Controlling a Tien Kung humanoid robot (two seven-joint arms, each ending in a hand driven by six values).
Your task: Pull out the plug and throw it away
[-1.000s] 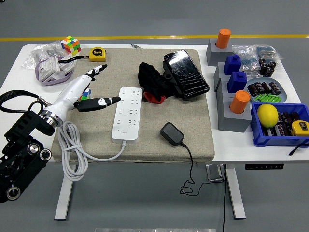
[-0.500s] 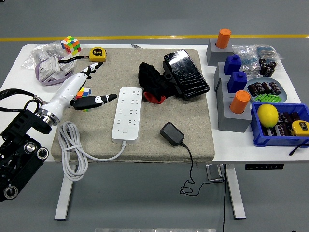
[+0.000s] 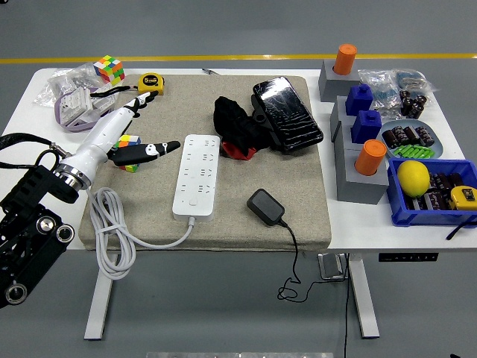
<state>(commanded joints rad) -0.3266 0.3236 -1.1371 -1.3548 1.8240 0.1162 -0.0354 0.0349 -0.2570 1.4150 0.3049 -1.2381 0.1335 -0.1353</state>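
- The left hand (image 3: 123, 142) reaches in from 8 o'clock over the left end of the grey mat (image 3: 313, 201); its fingers are spread loosely and hold nothing, the thumb pointing toward the power strip.
- Behind it, at 10 o'clock, lie clear plastic bags (image 3: 71, 93), a Rubik's cube (image 3: 109, 69) and a yellow tape measure (image 3: 151, 82); a smaller colour cube (image 3: 129, 142) sits partly under the hand.
- The white power strip (image 3: 197, 175) lies lengthwise near the mat's middle with no plug in it, its white cable (image 3: 112, 231) looping off the near left edge.
- The black plug adapter (image 3: 266, 206) lies loose on the mat at 5 o'clock from the strip, well apart from it, its thin black cord (image 3: 294, 257) hanging over the table's near edge.
- At 12 o'clock, a black cloth bundle (image 3: 235, 125) touches a black wrapped pouch (image 3: 287, 112).
- At 3 o'clock stand grey blocks (image 3: 358, 183) holding orange cylinders (image 3: 345, 58) and blue pegs (image 3: 366, 125).
- A pale blue dish (image 3: 437, 145) holds dark cylindrical parts and green pieces.
- The blue bin (image 3: 417, 212) holds a lemon (image 3: 413, 177), dark parts and a small yellow tape measure (image 3: 463, 196).
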